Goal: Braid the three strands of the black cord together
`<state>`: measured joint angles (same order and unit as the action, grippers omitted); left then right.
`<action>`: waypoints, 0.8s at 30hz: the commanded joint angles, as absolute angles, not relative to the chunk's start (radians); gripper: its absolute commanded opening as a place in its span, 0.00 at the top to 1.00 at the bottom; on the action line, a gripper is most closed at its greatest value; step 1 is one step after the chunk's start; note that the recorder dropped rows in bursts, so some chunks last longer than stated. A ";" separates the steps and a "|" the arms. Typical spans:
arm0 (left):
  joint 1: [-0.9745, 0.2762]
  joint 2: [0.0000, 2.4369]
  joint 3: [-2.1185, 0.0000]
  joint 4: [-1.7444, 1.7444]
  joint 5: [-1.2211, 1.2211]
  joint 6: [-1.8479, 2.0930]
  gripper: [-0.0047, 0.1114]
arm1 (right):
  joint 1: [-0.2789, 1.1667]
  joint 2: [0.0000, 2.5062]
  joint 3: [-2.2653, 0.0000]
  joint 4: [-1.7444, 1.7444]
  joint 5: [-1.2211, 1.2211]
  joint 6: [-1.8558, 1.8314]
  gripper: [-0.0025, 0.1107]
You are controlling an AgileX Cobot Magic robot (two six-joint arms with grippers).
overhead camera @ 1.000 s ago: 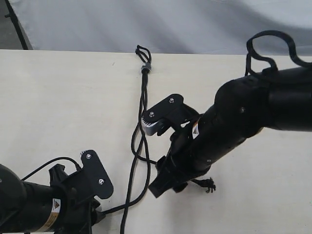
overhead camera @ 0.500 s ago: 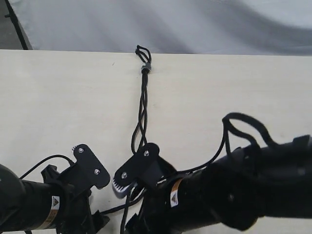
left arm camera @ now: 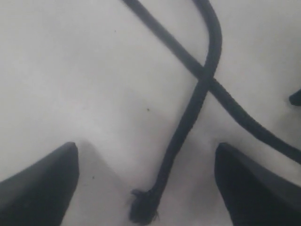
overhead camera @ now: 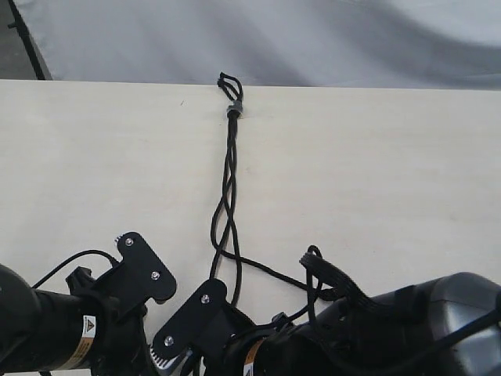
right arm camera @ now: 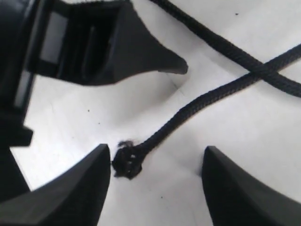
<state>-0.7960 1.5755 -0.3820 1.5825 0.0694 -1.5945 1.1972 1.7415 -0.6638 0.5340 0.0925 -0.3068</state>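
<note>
1. black cord [overhead camera: 229,172] lies on surface [overhead camera: 407,157], running from top centre of ext. view down to bottom centre. Its grey band [overhead camera: 233,108] + short loops [overhead camera: 228,81] are at the top end.
2. three strands [overhead camera: 225,227] run close together below the band and spread apart mid-frame. One goes to lower right under R arm [overhead camera: 438,321]; the rest drop behind the end effectors.
3. L end effector [left arm camera: 146,148]: open wide, nothing gripped. A frayed strand tip [left arm camera: 142,209] lies on the surface between its fingers.
4. R end effector [right arm camera: 156,153]: open, not gripping. A frayed tip [right arm camera: 126,162] lies between its fingers, just beside one; can't tell if touching.
</note>
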 commanded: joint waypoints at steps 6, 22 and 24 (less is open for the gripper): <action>-0.800 1.593 -0.360 1.585 0.055 -1.584 0.31 | 1.200 1.749 -0.660 0.529 0.058 -0.302 0.55; -0.800 1.593 -0.360 1.585 0.055 -1.581 0.31 | 1.193 1.722 -0.662 0.488 0.154 -0.329 0.98; -0.800 1.593 -0.360 1.585 0.051 -1.581 0.31 | 1.143 1.649 -0.662 0.407 0.221 -0.329 0.98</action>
